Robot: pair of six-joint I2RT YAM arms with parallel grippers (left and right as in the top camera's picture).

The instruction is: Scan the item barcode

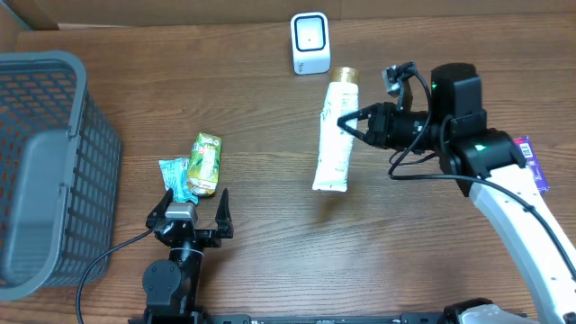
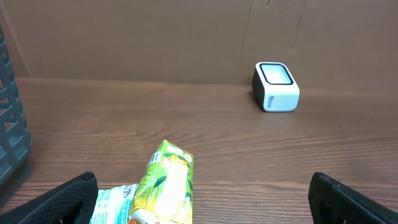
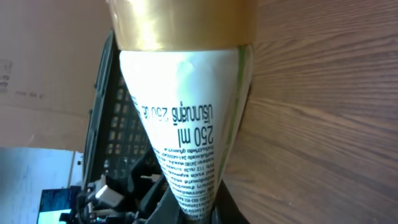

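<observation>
Seen from overhead, my right arm (image 1: 468, 148) reaches in from the right side of the wooden table (image 1: 270, 252), its jaws clenched across the upper part of a white squeeze tube with a gold cap (image 1: 335, 135). The cap end points toward a small white box scanner with a dark window (image 1: 310, 42), which stands near the far edge just beyond the tube. The tube's flat end throws a shadow on the wood. My left arm (image 1: 184, 238) sits at the near edge, its jaws released and spread wide, just short of a green snack packet (image 1: 205, 165) and a teal sachet (image 1: 175, 176) lying side by side. A grey plastic mesh basket (image 1: 90, 153) fills the left side, and a purple packet (image 1: 533, 164) lies behind my right arm. From the left wrist, black fingertips (image 2: 65, 202) frame the corners, with the green packet (image 2: 168, 186) and the sachet (image 2: 112, 202) between them and the scanner (image 2: 275, 86) well beyond. From the right wrist, the tube (image 3: 186, 137) fills the frame, cap away from me, its printed side facing the lens and its body pinched at the bottom edge.
</observation>
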